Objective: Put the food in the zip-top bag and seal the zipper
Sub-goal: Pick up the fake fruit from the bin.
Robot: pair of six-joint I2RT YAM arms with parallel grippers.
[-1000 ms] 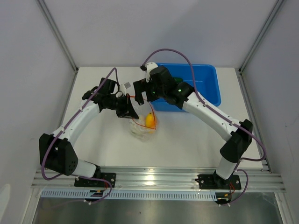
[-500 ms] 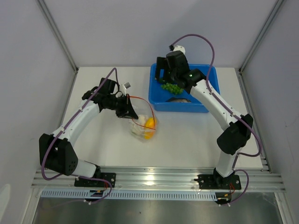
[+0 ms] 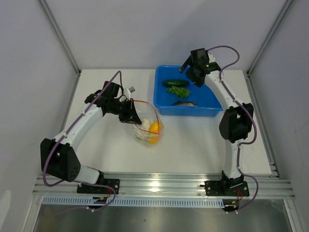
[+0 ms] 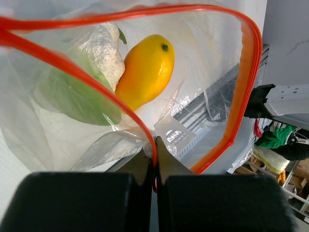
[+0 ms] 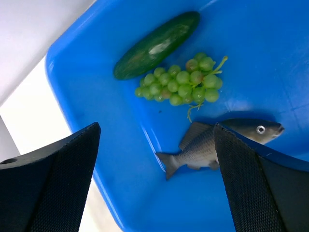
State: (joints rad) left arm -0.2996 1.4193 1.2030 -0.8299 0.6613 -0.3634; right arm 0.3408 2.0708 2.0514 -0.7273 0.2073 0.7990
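Observation:
The clear zip-top bag (image 3: 147, 129) lies mid-table with its mouth held open. Inside it are the orange-yellow mango (image 4: 145, 72) and the white cauliflower with green leaves (image 4: 79, 84). My left gripper (image 3: 131, 115) is shut on the orange-red zipper (image 4: 96, 79) at the bag's near mouth edge. The dark green cucumber (image 5: 157, 44) and the bright green pea-like cluster (image 5: 181, 86) lie in the blue bin (image 3: 205, 110). My right gripper (image 3: 194, 73) hangs open and empty above the bin's far side.
A grey toy fish (image 5: 217, 145) lies in the blue bin below the green cluster; it also shows in the top view (image 3: 184, 103). The bin stands at the table's back right. Grey walls close in both sides.
My right arm has swung from the bag's mouth back to the right and over the blue bin. The left gripper and the bag have stayed in place.

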